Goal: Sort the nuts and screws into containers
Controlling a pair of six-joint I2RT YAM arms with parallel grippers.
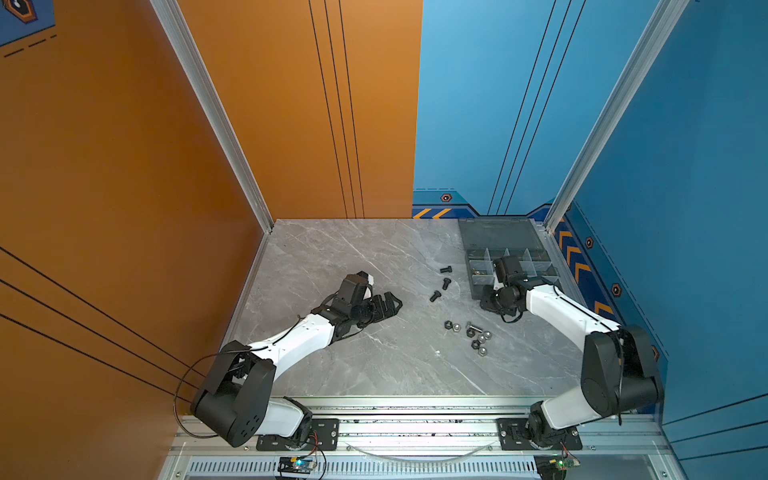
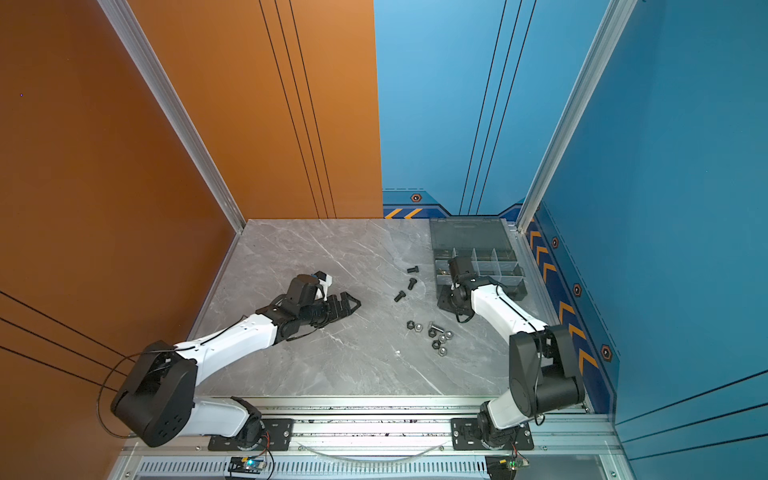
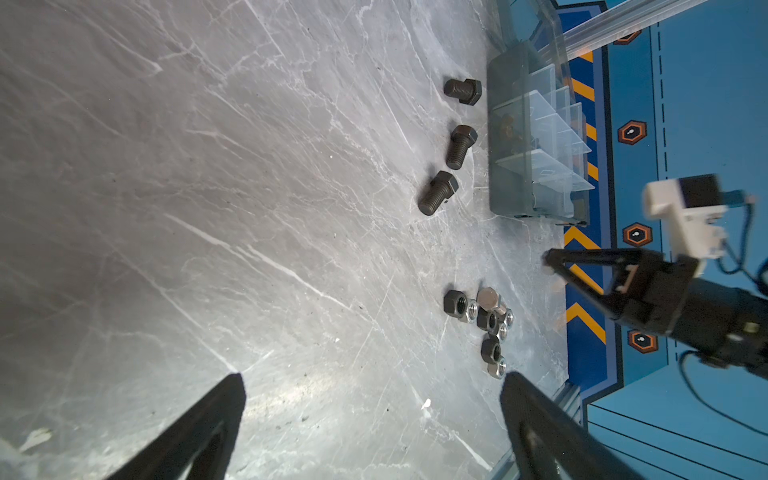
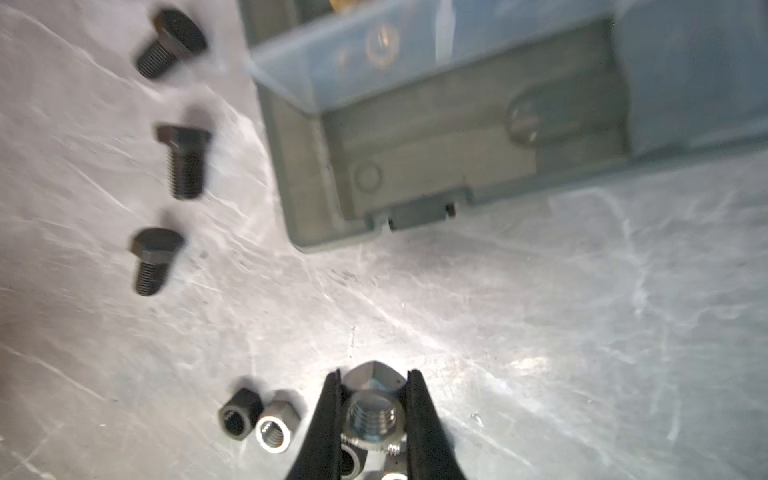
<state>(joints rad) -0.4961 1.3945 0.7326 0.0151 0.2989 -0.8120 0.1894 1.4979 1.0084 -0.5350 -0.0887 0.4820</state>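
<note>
A silver screw [image 4: 372, 409] lies in a cluster of black and silver nuts [image 1: 478, 338] at the table's right. My right gripper [image 4: 376, 376] hangs close over it beside the organizer box [image 1: 478, 286]. Its fingers stand a narrow gap apart, a silver nut held between them. In the left wrist view the right gripper [image 3: 547, 261] sits slightly off the nuts [image 3: 492, 322]. Three black screws [image 1: 446, 284] lie left of the box. My left gripper [image 3: 374, 380] hangs wide open over the table, holding nothing.
The box's flat lid [image 1: 498, 235] lies open toward the back wall. Brass-coloured pieces [image 1: 480, 272] sit in a left compartment. The box stands in the table's back right corner, near the blue side wall [image 1: 665, 249]. The left arm [image 1: 299, 336] lies across the left side.
</note>
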